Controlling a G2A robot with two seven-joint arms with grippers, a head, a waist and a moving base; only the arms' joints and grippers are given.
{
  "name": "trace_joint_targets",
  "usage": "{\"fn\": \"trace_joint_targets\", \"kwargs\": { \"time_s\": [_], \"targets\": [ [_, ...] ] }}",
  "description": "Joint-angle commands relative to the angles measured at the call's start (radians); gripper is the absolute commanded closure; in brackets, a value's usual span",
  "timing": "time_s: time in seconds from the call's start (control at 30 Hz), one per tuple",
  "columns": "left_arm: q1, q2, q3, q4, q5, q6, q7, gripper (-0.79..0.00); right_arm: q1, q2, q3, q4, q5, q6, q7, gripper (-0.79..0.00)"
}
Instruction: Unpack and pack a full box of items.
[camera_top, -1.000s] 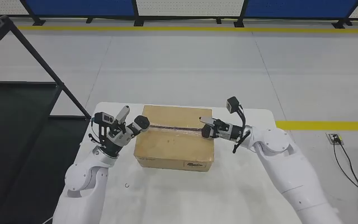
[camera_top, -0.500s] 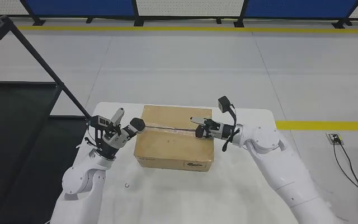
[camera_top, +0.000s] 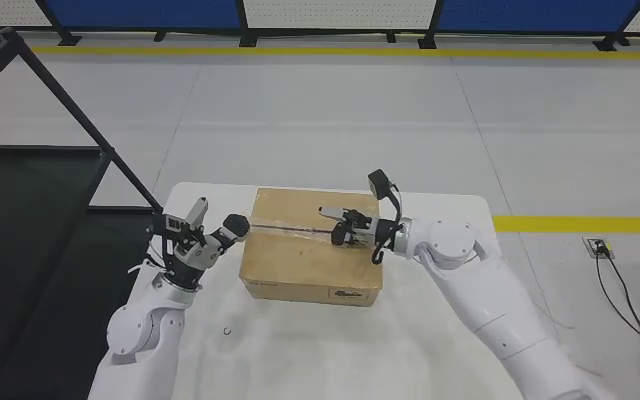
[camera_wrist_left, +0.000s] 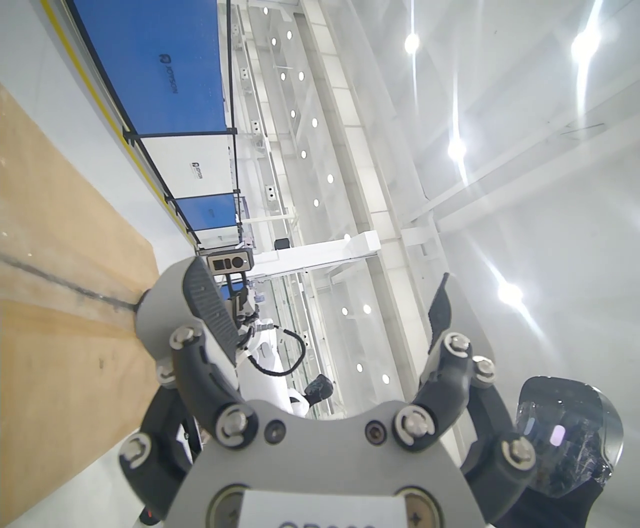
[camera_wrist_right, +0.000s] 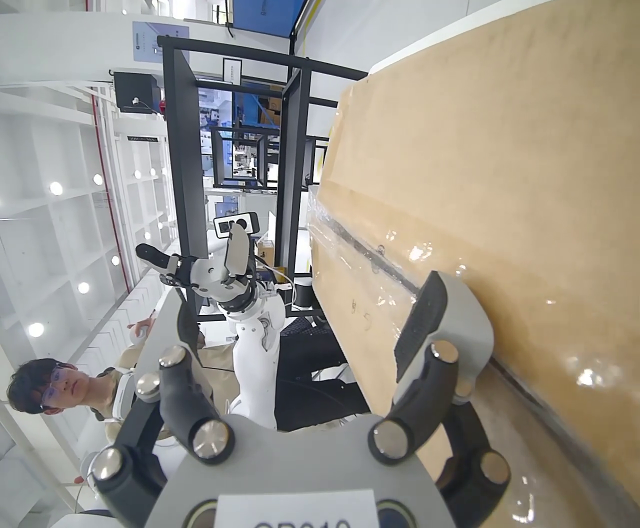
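Note:
A closed cardboard box (camera_top: 312, 262) sits mid-table, its top seam sealed with clear tape. My right gripper (camera_top: 334, 224) is open over the box top. In the right wrist view one of its pads (camera_wrist_right: 430, 310) lies against the taped seam on the box (camera_wrist_right: 475, 165), with nothing between the fingers of the gripper (camera_wrist_right: 305, 320). My left gripper (camera_top: 218, 216) is open at the box's left end. In the left wrist view one finger (camera_wrist_left: 207, 305) is close to the seam end on the box (camera_wrist_left: 55, 310), the gripper (camera_wrist_left: 320, 300) holding nothing.
The white table (camera_top: 440, 330) has free room in front of and to the right of the box. A small ring (camera_top: 229, 331) lies on it near the front left. A black metal frame (camera_top: 70, 120) stands off the table's left side.
My right gripper has slid leftward along the taped seam, from the box's right end toward its middle. My left gripper has drawn back a little from the box's left end.

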Motion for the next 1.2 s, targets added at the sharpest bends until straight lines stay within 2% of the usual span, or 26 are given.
{"fn": "trace_joint_targets", "kwargs": {
  "time_s": [0.0, 0.43, 0.83, 1.0, 1.17],
  "targets": [
    [0.009, 0.001, -0.006, -0.002, -0.009, -0.014, 0.007, -0.785, 0.010, -0.008, -0.011, 0.012, 0.004, 0.000, -0.003, -0.785],
    [0.108, 0.002, -0.055, -0.049, -0.036, -0.089, 0.173, -0.785, 0.074, -0.074, -0.063, 0.106, 0.107, -0.009, -0.034, -0.785],
    [0.115, 0.002, -0.053, -0.051, -0.041, -0.075, 0.187, -0.785, 0.065, -0.075, -0.063, 0.099, 0.104, -0.009, -0.044, -0.785],
    [0.126, 0.002, -0.056, -0.081, -0.035, -0.067, 0.239, -0.785, 0.045, -0.081, -0.069, 0.078, 0.074, 0.044, -0.093, -0.785],
    [0.150, 0.002, -0.080, -0.104, -0.057, -0.087, 0.284, -0.785, 0.065, -0.103, -0.089, 0.105, 0.086, 0.054, -0.092, -0.785]
  ]
}}
